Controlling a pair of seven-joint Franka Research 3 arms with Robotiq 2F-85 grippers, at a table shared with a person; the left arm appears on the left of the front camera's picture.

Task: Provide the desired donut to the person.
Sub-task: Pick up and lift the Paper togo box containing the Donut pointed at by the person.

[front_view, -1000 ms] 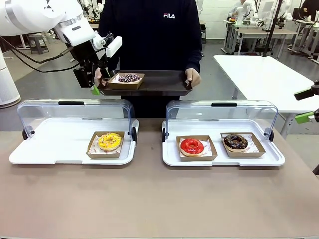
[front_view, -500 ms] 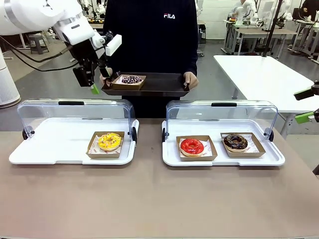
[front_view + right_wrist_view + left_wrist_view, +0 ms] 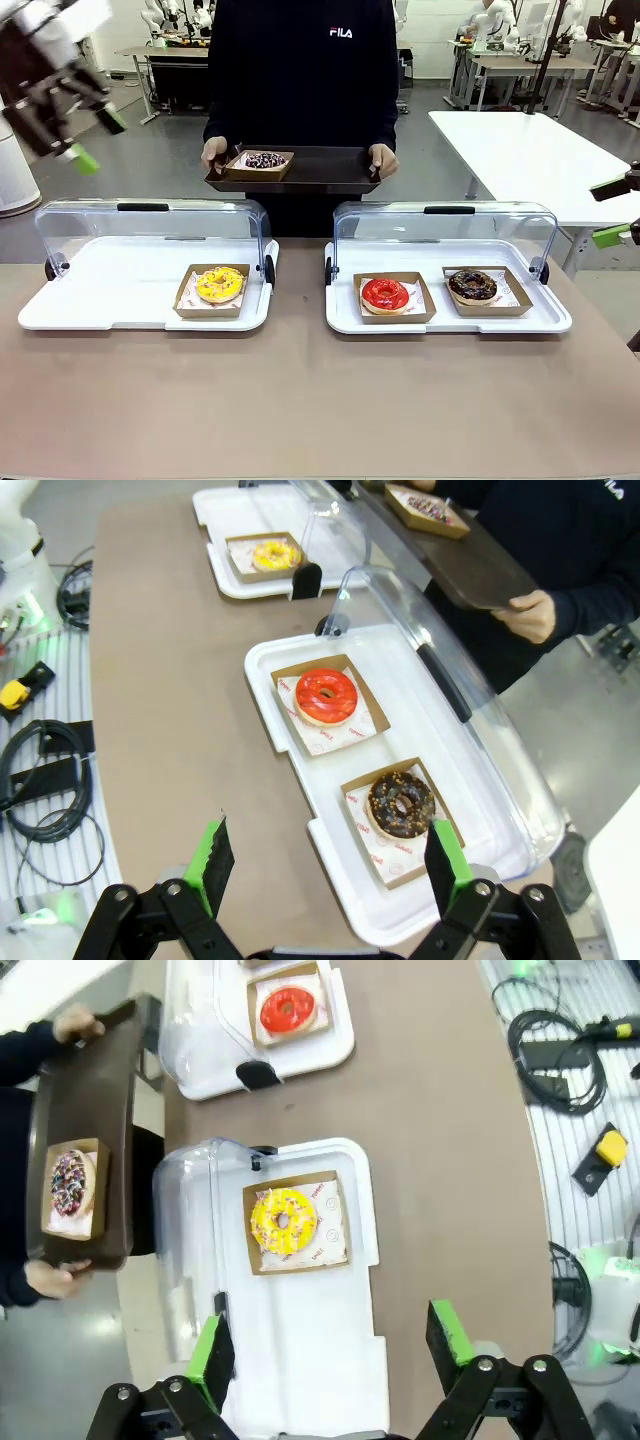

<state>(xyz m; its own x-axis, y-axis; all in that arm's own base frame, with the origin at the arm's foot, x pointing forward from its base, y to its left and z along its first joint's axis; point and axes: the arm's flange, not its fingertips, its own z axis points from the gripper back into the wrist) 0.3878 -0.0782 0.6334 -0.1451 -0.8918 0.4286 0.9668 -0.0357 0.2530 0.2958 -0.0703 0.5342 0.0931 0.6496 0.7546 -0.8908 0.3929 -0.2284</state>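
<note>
The person point(image 3: 300, 70) in a navy sweatshirt stands across the table and holds a dark tray point(image 3: 320, 172) with both hands. On the tray lies a sprinkled chocolate donut point(image 3: 263, 159) in a cardboard box, also seen as the sprinkled donut point(image 3: 68, 1182) in the left wrist view. My left gripper point(image 3: 98, 140) hangs open and empty at the upper left, well away from the tray. From its own camera, the left gripper point(image 3: 330, 1345) hovers high above the left case. My right gripper point(image 3: 612, 210) stands open at the right edge; in its wrist view the right gripper point(image 3: 325, 865) holds nothing.
Two white display cases with raised clear lids sit on the table. The left case point(image 3: 110, 290) holds a yellow donut point(image 3: 219, 284). The right case point(image 3: 545, 318) holds a red donut point(image 3: 385, 294) and a chocolate donut point(image 3: 472, 286). Cables point(image 3: 45, 780) lie on my side.
My left arm has drawn back from the tray's left end, up and to the left. The sprinkled donut stays on the tray in the person's hands.
</note>
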